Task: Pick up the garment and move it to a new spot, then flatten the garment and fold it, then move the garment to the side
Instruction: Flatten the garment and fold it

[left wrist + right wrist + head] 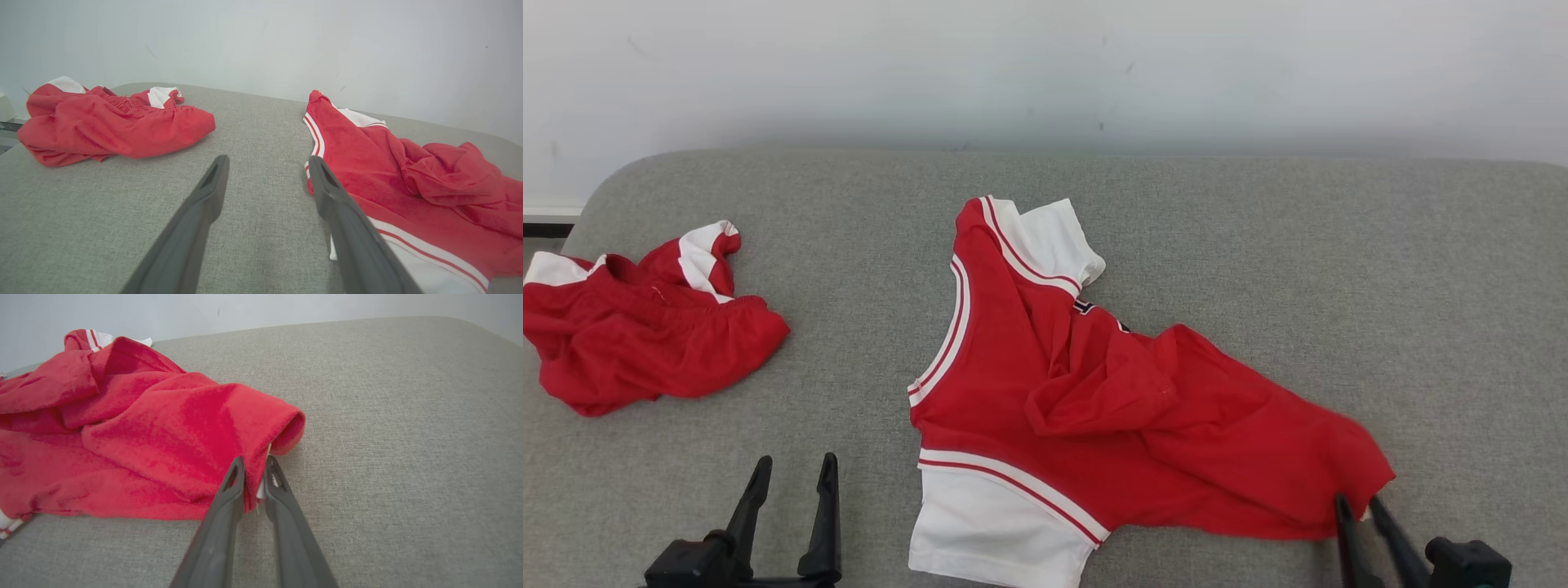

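A red jersey with white sleeves and striped trim (1094, 392) lies crumpled across the middle of the grey cushion (1258, 245), its hem bunched toward the lower right. My right gripper (1357, 505) is slightly open around the jersey's lower right corner; in the right wrist view the red cloth (163, 437) is between the two fingers (229, 498). My left gripper (795, 469) stands open on bare cushion, just left of the jersey's white sleeve (988, 531). In the left wrist view the open gripper (267, 163) has the jersey (408, 179) beside its right finger, not touching it.
A second red and white garment (645, 327) lies bunched at the cushion's left edge, also seen as a red heap (110, 122) from the left wrist. A pale wall (1045, 73) rises behind the cushion. Bare grey fabric stretches to the right of the jersey.
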### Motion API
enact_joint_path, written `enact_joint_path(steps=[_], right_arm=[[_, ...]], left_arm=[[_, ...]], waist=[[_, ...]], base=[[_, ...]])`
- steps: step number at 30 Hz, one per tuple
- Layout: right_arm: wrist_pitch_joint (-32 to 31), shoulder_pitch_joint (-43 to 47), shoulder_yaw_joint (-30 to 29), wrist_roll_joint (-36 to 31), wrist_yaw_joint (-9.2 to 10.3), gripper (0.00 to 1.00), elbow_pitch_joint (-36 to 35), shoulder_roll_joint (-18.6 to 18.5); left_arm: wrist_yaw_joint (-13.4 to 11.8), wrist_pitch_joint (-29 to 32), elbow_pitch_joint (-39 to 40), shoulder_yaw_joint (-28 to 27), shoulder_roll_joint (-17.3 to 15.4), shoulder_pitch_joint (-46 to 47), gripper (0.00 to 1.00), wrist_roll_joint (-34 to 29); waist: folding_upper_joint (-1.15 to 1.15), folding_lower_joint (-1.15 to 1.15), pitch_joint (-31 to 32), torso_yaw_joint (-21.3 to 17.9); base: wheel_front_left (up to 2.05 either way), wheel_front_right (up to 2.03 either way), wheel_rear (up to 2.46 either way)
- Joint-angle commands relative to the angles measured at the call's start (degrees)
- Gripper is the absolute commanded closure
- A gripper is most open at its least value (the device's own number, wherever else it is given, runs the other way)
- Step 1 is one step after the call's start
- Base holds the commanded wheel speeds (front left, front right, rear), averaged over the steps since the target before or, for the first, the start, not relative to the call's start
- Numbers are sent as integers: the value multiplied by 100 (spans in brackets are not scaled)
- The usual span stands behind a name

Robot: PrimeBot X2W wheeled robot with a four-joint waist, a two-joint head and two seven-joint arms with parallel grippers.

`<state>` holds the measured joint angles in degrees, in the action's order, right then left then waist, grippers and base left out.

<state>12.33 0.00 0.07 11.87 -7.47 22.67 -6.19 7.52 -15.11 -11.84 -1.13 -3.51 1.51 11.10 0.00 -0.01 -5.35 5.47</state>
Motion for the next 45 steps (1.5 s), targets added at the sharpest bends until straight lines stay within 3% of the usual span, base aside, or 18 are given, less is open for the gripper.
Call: enact_joint_path(steps=[1,7,12,22,28,29,30,31,39,45], right_arm=[[10,37,-55,-78,-7,0,-119,28],[-17,-138,-41,-360,-7,0,-697,56],[-289,-569,367,-371,-7,0,-832,-54],[-569,-1364,1401,26,-7,0,-170,-289],[-621,-1576,1700,232,-7,0,300,-327],[-626,-1630,1760,280,-7,50,391,-328],[-589,-1700,1807,322,-7,94,453,-326],[-566,-1756,1841,369,-7,100,531,-325],[-171,-2229,1960,514,-7,100,794,-476],[-146,-2970,1758,547,-7,100,732,-854]], left_arm=[[-7,-5,18,-2,-23,-76,0,37],[-8,-5,42,-8,-53,-25,0,33],[-8,-5,41,32,-42,55,0,33],[-8,-5,-11,94,7,108,0,84],[-8,-5,-39,87,20,184,0,97],[-8,-5,-38,78,22,191,0,97],[-8,-5,-40,77,24,191,0,102],[-8,-5,-40,70,25,192,0,106],[-8,-5,-11,-13,36,151,0,66],[-8,-5,20,47,38,255,0,70]], waist=[[0,1,-1,-2],[0,1,-26,54],[0,1,-56,195],[0,1,-167,672],[0,1,-238,823],[0,1,-251,840],[0,1,-261,851],[0,1,-269,856],[0,1,-259,779],[0,1,-350,691]], base=[[0,0,0],[0,0,0],[0,0,0],[0,0,0],[0,0,0],[0,0,0],[0,0,0],[0,0,0],[0,0,0],[0,0,0]])
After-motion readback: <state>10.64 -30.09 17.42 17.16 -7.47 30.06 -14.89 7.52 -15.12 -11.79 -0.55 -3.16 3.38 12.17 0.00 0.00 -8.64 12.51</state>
